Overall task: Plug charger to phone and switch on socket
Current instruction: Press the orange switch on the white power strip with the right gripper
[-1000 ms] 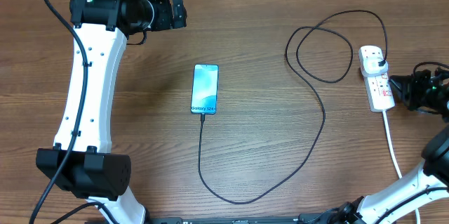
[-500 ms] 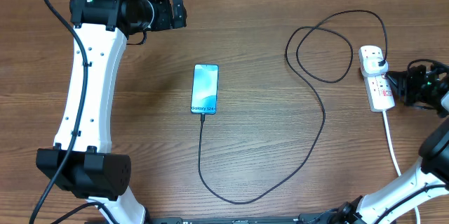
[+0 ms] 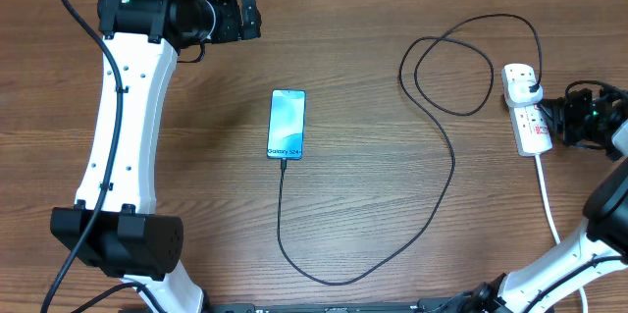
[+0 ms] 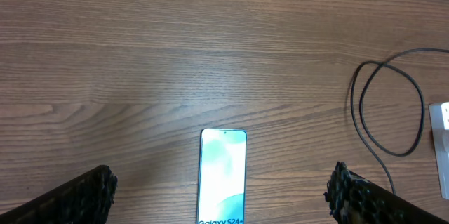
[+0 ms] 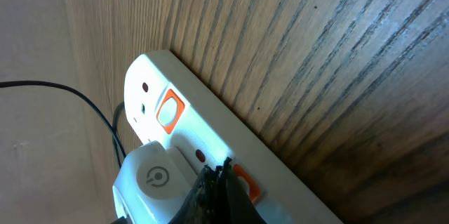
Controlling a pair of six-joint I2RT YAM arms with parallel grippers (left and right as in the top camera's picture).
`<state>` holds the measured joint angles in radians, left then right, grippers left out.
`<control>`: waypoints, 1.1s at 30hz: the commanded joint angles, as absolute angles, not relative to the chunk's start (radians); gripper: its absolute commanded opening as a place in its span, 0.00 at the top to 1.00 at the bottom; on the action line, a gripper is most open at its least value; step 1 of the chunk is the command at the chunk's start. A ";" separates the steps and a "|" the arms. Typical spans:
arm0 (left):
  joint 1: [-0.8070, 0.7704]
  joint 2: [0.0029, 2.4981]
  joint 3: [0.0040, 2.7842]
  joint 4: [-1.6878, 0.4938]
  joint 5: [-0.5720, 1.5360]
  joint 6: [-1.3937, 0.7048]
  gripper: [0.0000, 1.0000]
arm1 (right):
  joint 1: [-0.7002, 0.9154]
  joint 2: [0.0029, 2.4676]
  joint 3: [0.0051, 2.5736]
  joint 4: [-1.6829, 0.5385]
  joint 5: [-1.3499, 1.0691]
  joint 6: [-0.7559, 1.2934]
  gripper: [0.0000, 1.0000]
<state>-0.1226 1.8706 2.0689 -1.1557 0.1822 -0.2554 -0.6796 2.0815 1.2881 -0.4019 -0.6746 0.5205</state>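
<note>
your right gripper (image 5: 219, 178) has its fingers together, the tip touching the white socket (image 5: 210, 122) just beside an orange-red switch. the charger (image 3: 453, 156) has its white plug seated in the socket's end beyond that tip; its thin cable loops across the desk (image 3: 392, 234) and meets the phone's (image 3: 287, 124) bottom edge. your left gripper (image 3: 253, 14) is spread wide apart, holding nothing, raised over the desk, with the lit phone lying flat ahead of it between its fingers.
</note>
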 commanded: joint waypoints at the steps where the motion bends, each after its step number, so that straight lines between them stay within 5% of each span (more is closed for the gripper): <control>1: -0.124 1.877 2.064 -1.156 0.173 -0.258 0.00 | -0.654 2.090 1.269 -0.415 -0.697 0.524 0.96; 20: -0.124 1.877 2.064 -1.156 0.173 -0.258 0.00 | -0.577 2.090 1.269 -0.528 -0.569 0.501 0.96; 33: -0.124 1.877 2.064 -1.155 0.173 -0.258 0.00 | -0.661 1.959 1.271 -0.583 -0.568 0.435 0.96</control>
<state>-0.1226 1.8706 2.0689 -1.1557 0.1822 -0.2550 -0.6411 2.0319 1.2877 -0.5690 -0.6197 0.4782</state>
